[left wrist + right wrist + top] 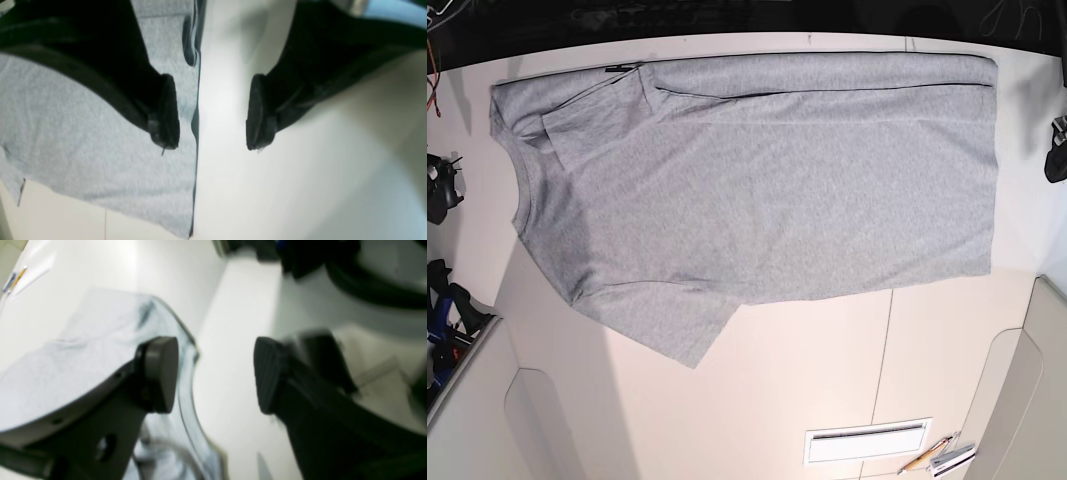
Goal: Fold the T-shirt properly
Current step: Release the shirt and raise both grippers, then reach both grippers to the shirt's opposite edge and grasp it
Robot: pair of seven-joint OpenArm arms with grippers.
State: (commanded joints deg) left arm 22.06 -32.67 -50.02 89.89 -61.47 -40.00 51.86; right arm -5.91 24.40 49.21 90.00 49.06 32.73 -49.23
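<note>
The light grey T-shirt (757,190) lies flat on the white table (827,390), plain side up, with the neck at the left and the hem at the right. Its far edge and far sleeve are folded in; the near sleeve (677,325) sticks out toward the front. My left gripper (213,113) is open and empty, straddling the shirt's edge (100,133). In the base view it shows only partly at the right edge (1057,150). My right gripper (215,373) is open and empty beside a curved edge of the shirt (83,350). In the base view it is at the left edge (441,188).
A white slotted plate (867,440) and a few pens (937,457) lie near the table's front right. Dark arm hardware and cables (447,310) sit at the left edge. The back of the table ends in a dark strip.
</note>
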